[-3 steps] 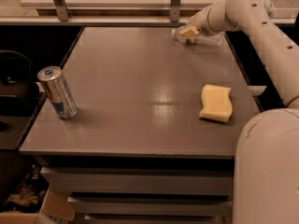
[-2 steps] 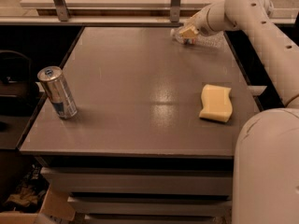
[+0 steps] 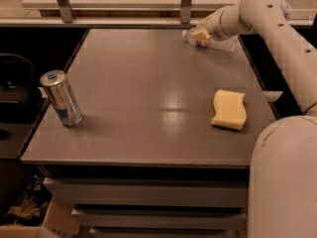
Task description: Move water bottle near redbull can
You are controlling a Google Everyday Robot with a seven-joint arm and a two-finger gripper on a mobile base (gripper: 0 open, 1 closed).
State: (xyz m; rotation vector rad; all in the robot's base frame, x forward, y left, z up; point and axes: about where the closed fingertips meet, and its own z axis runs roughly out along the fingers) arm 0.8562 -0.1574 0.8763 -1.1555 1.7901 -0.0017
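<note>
Most is left undone: at one o'clock the water bottle (image 3: 221, 43) is reached by the gripper (image 3: 200, 34), its hold impossible to tell, well apart from the nine-o'clock redbull can (image 3: 61, 99).

No visible change: gripper (image 3: 200, 34) at water bottle (image 3: 217, 43), far-right table (image 3: 148, 83) corner.

The grey table (image 3: 148, 73) carries the redbull can (image 3: 62, 99) upright near its front left edge, a yellow sponge (image 3: 229, 109) flat toward the right edge, and the water bottle (image 3: 222, 44) lying at the far right corner, with the tool (image 3: 201, 34) down at it.
</note>
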